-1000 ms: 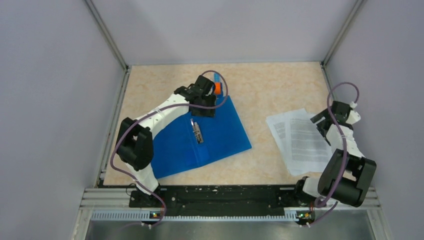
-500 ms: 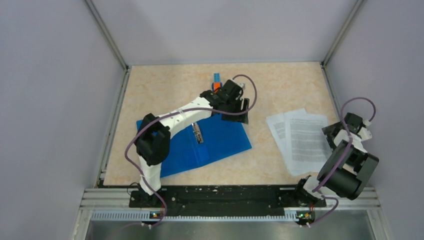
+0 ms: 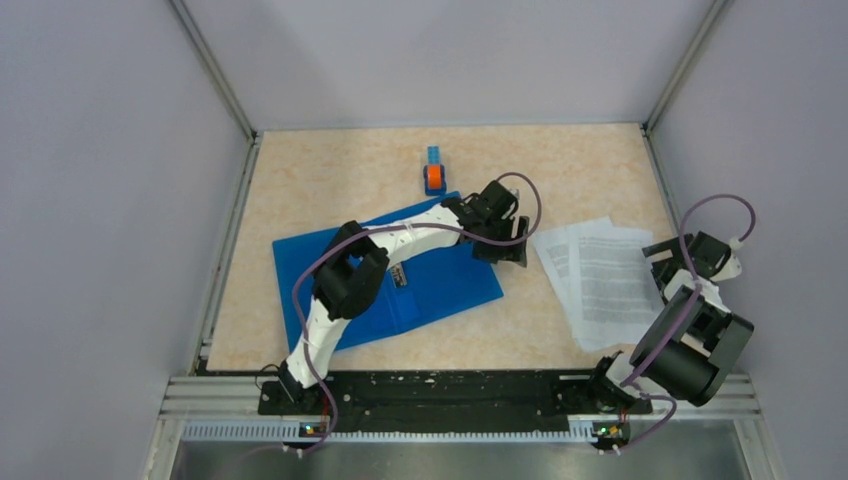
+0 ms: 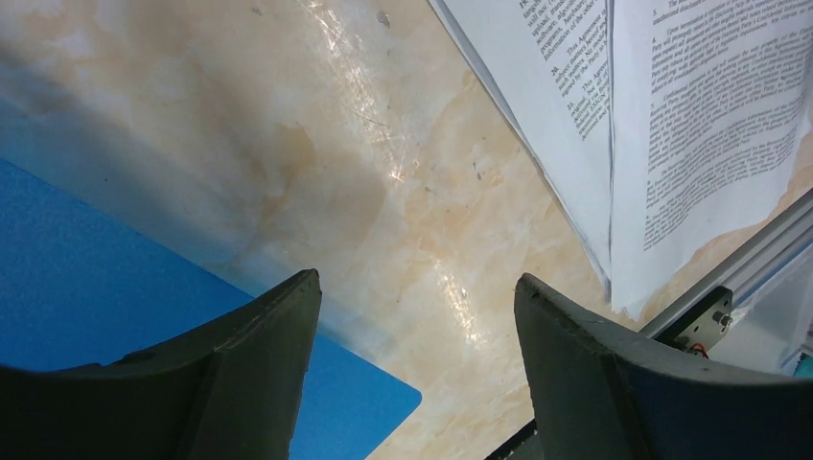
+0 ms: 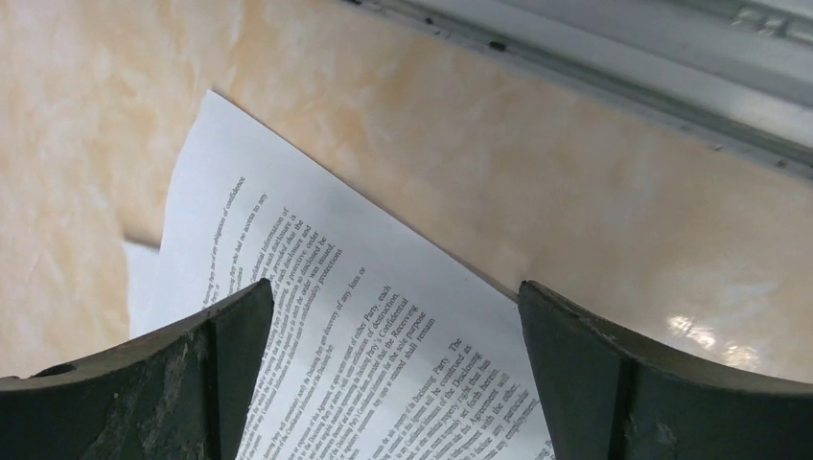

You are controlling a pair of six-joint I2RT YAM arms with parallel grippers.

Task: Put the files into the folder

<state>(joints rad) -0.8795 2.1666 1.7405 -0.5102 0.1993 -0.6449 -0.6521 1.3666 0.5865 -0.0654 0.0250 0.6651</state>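
The bright-blue folder [image 3: 440, 285] lies open and flat at centre-left, its metal spine clip [image 3: 398, 273] showing. The files [image 3: 600, 280], white printed sheets, lie fanned on the table to its right. My left gripper [image 3: 508, 250] is open and empty, hovering over the bare strip between the folder's right edge and the files. The left wrist view shows the folder's corner [image 4: 96, 287], the files [image 4: 690, 125] and the gripper [image 4: 417, 287]. My right gripper [image 3: 664, 264] is open and empty above the files' right edge; the right wrist view shows it [image 5: 398, 297] over the files [image 5: 364, 326].
A small blue-and-orange object [image 3: 434, 176] stands beyond the folder. Grey walls close in three sides. A metal rail [image 5: 614, 57] runs along the table's right edge, close to my right gripper. The black mounting rail [image 3: 420, 395] runs along the front.
My left arm has swung right from the folder's far corner to its right edge, near the files. My right gripper has moved only slightly, still over the files' right edge.
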